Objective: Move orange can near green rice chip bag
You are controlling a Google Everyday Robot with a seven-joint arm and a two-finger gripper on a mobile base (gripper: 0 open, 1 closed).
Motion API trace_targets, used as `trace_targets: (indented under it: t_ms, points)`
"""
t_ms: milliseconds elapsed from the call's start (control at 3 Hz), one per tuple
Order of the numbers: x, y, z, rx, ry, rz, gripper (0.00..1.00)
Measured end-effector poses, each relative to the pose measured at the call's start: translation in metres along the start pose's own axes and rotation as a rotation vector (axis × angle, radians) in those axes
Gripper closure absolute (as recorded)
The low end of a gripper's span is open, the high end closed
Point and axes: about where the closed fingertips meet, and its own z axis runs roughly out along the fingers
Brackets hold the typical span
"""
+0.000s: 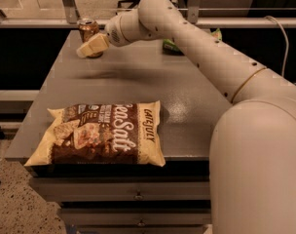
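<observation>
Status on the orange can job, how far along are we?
In hand: the approach. The gripper is in front of the orange can at the table's far left corner. Next: the grasp; the can is on the table there, far from the bag. Left: carrying it right to the green rice chip bag, mostly hidden behind the arm.

The claw (84, 50) sits at the worktop's (187, 106) eleven o'clock corner, overlapping the lower part of the orange can (87, 27). The green bag (169, 46) peeks from behind the arm (206, 52) at one o'clock. A big brown chip bag (104, 133) lies at seven o'clock.
</observation>
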Motion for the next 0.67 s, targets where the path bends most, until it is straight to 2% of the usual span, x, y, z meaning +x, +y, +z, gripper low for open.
trace_targets:
  t_ms: [667]
  points:
    - [-0.010,-0.013,0.050,0.051,-0.062,0.058,0.04]
